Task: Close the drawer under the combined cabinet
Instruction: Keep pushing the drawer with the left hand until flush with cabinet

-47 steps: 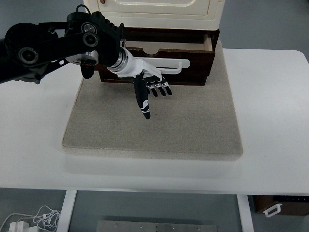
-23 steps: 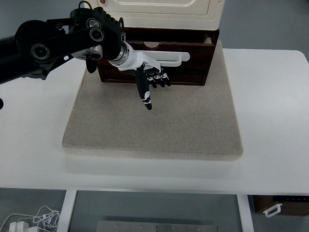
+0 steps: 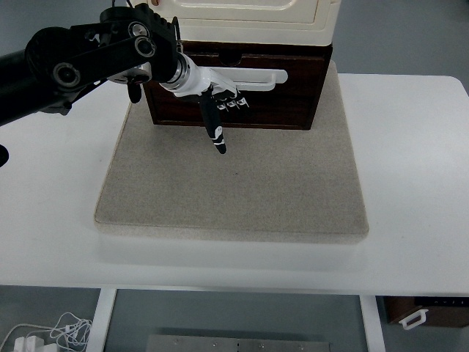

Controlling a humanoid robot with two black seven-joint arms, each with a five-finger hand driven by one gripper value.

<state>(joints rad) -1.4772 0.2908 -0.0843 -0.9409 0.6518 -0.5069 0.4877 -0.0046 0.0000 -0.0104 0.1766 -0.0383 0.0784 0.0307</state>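
A dark brown wooden drawer point(image 3: 282, 99) sits under the cream cabinet point(image 3: 245, 16) at the back of the grey mat. Its front stands almost flush with the cabinet base, with no gap showing at its top. My left hand point(image 3: 223, 110) comes in from the left on a black arm and lies flat against the drawer front. Its fingers point(image 3: 217, 132) are spread and hold nothing, one pointing down over the mat. A white bar handle point(image 3: 256, 79) runs along the drawer front beside the hand. My right arm does not show.
The grey mat point(image 3: 234, 183) lies on a white table point(image 3: 418, 169). The black arm links point(image 3: 73, 62) hang over the table's back left. Below the table's front edge lie white cables point(image 3: 44, 334) on the floor.
The left hand has moved toward the cabinet, pushing the drawer in. The open slot at the drawer's top, visible before, has vanished.
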